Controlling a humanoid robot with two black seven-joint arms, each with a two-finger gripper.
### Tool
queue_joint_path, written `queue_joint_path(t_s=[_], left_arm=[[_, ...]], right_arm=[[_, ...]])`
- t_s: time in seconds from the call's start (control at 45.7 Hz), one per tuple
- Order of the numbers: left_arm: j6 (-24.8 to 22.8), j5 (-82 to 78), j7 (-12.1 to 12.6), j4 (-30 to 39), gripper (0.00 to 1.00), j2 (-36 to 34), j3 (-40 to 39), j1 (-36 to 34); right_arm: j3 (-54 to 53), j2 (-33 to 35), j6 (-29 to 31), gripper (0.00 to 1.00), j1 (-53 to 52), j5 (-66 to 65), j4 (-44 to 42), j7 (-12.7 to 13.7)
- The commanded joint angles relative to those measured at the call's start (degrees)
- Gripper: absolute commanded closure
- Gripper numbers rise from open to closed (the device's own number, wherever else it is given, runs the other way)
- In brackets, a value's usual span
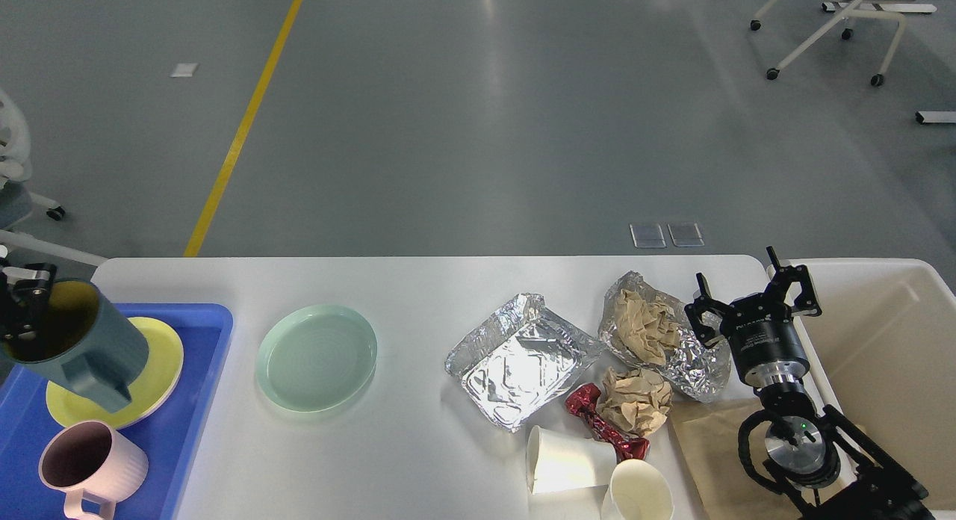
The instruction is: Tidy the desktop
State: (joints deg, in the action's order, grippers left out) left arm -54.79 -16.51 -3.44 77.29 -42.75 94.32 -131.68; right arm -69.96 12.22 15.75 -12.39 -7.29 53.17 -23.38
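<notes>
The white desktop holds dishes on its left and rubbish on its right. At the far left edge, my left gripper is shut on the rim of a dark teal mug. The mug hangs tilted above the yellow plate in the blue tray; most of that arm is out of view. My right gripper stands open with nothing between its fingers. It is at the right end of the desktop, beside a foil wrap holding crumpled paper.
A pink mug sits in the tray's front. On the desktop lie a pale green plate, a foil tray, a brown paper ball, a red wrapper, two paper cups and a brown sheet. A cream bin stands at the right.
</notes>
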Motion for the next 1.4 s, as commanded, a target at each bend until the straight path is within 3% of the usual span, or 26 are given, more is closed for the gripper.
queue_joint_path(t_s=[0.0,0.175,0.241,0.481,0.634,0.919,1.247,1.312,1.378], left_arm=[[-0.2,-6.2,0.0,-7.7,1.00,-7.6,-2.6,5.8],[-0.2,-13.4,-0.1,-17.2,1.00,-17.7,-9.3,17.0],[-0.2,-15.4,-0.2,-21.6,1.00,-20.3,-15.4,25.1],[-0.2,-17.7,-0.9,-32.5,0.99,-21.1,-34.8,49.9],[-0.2,-17.7,-0.8,-36.2,0.99,-20.1,-44.5,61.5],[4.7,-17.0,-1.2,-40.0,0.99,-15.3,-47.7,70.2],[10.0,-16.9,-2.2,-40.6,0.94,-14.4,-49.4,72.8],[10.9,-16.8,-2.4,-40.6,0.84,-14.5,-49.7,73.0],[12.0,-16.0,-2.4,-40.5,0.58,-14.6,-49.7,73.0]], right_arm=[[0.0,0.0,0.0,0.00,0.0,0.0,0.0,0.0],[0.0,0.0,0.0,0.00,0.0,0.0,0.0,0.0],[0.0,0.0,0.1,0.00,0.0,0.0,0.0,0.0],[0.0,0.0,0.0,0.00,0.0,0.0,0.0,0.0],[0.0,0.0,0.1,0.00,0.0,0.0,0.0,0.0],[0.0,0.0,0.0,0.00,0.0,0.0,0.0,0.0],[0.0,0.0,0.0,0.00,0.0,0.0,0.0,0.0],[0.0,0.0,0.0,0.00,0.0,0.0,0.0,0.0],[0.0,0.0,0.0,0.00,0.0,0.0,0.0,0.0]])
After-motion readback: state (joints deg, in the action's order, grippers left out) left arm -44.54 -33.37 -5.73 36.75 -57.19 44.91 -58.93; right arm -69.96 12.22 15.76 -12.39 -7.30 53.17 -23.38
